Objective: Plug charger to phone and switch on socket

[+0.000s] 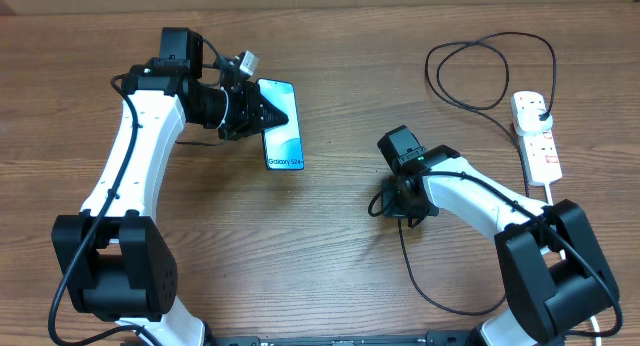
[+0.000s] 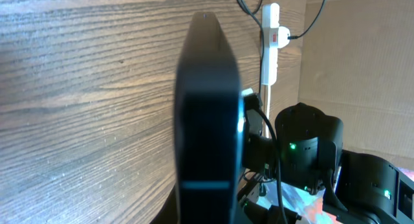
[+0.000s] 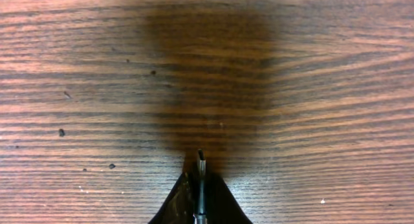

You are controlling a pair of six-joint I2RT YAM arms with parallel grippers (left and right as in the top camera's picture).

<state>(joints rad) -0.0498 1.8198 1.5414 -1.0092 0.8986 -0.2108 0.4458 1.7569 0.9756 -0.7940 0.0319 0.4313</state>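
The phone [image 1: 283,126] with its blue-to-white "Galaxy S24" screen is held at its left end by my left gripper [image 1: 262,111], which is shut on it. In the left wrist view the phone [image 2: 207,114] is seen edge-on as a dark slab. My right gripper [image 1: 385,201] is shut on the charger's connector tip [image 3: 200,158], which sticks out between the fingers just above the wood. The black charger cable [image 1: 415,271] trails from it towards the front. The white socket [image 1: 537,134] lies at the far right, with a white plug in it; it also shows in the left wrist view [image 2: 272,39].
A loop of black cable [image 1: 490,71] lies at the back right near the socket. The socket's thick white cord [image 1: 548,191] runs towards the front right. The right arm fills the lower right of the left wrist view [image 2: 310,153].
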